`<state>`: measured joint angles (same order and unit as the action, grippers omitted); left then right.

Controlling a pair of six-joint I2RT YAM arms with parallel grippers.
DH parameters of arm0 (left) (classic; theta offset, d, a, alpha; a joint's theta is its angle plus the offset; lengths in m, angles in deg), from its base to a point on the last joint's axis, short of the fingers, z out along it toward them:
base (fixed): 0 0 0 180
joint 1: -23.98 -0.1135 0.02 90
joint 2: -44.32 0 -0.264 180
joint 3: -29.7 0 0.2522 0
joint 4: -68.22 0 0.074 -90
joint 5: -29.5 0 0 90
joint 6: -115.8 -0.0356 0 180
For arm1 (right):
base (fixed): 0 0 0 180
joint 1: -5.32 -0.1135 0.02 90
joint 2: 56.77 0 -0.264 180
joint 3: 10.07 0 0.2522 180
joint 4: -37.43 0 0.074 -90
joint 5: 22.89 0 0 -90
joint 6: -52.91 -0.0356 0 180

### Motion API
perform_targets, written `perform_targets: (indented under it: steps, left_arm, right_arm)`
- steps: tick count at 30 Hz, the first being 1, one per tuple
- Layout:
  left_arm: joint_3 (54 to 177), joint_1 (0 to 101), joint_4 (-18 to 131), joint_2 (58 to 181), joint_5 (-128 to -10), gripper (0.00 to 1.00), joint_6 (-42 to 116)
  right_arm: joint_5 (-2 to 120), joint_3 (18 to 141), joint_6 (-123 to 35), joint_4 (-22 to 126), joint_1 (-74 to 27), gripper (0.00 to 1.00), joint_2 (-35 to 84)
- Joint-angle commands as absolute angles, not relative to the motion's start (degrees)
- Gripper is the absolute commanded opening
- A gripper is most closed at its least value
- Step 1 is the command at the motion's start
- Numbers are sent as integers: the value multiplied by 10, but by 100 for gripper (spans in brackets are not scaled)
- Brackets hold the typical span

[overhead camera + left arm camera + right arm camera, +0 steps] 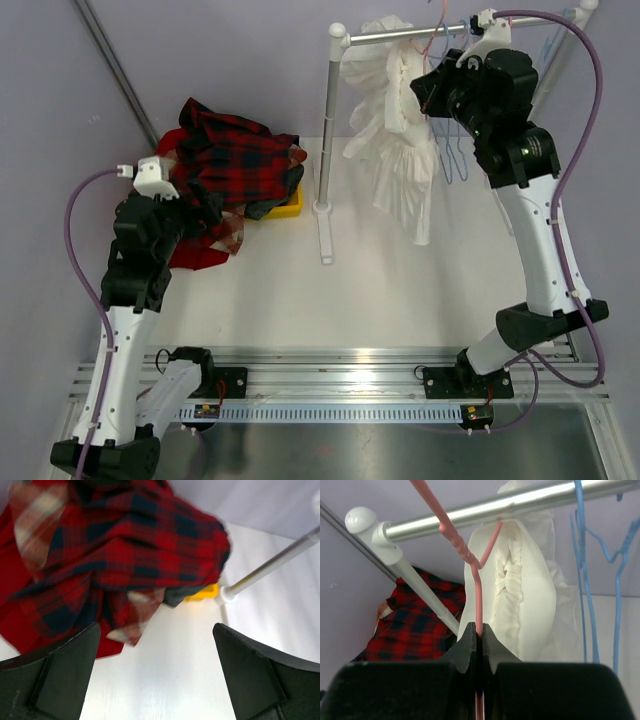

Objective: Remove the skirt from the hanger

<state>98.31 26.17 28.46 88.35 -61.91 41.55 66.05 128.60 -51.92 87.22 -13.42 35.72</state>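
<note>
A white skirt (pixel 398 150) hangs from a pink hanger (pixel 477 587) on the silver rail (pixel 410 34) at the back right. The skirt also shows in the right wrist view (pixel 520 595). My right gripper (pixel 480 630) is shut on the pink hanger's wire just below its twisted neck, beside the skirt's waistband. In the top view the right gripper (pixel 432 88) is up at the rail. My left gripper (pixel 157 675) is open and empty above the white table, near the plaid pile; in the top view the left gripper (pixel 205 205) sits at the pile's near edge.
A heap of red plaid clothes (pixel 232 160) covers a yellow bin (pixel 290 203) at the back left. The rack's upright pole (pixel 326 130) and foot (pixel 325 235) stand mid-table. Empty blue hangers (pixel 597 570) hang right of the skirt.
</note>
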Motion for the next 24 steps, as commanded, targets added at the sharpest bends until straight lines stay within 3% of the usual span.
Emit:
perform_targets:
  steps: [1,4,9,17,24]
  left_arm:
    - [1109,326,323,918,-635,99,385]
    - [1182,429,302,953,-606,99,364]
    - [1200,607,308,983,-536,99,363]
    - [1190,855,362,1085,-423,99,366]
    - [1199,945,413,1141,-391,99,382]
  right_arm:
    - [662,1223,-535,814,-134,0,276]
    - [661,1133,-558,789,-134,0,208]
    - [649,1039,-584,776,-134,0,155]
    - [658,1020,-613,810,-134,0,105]
    - [653,1014,-640,837,-135,0,75]
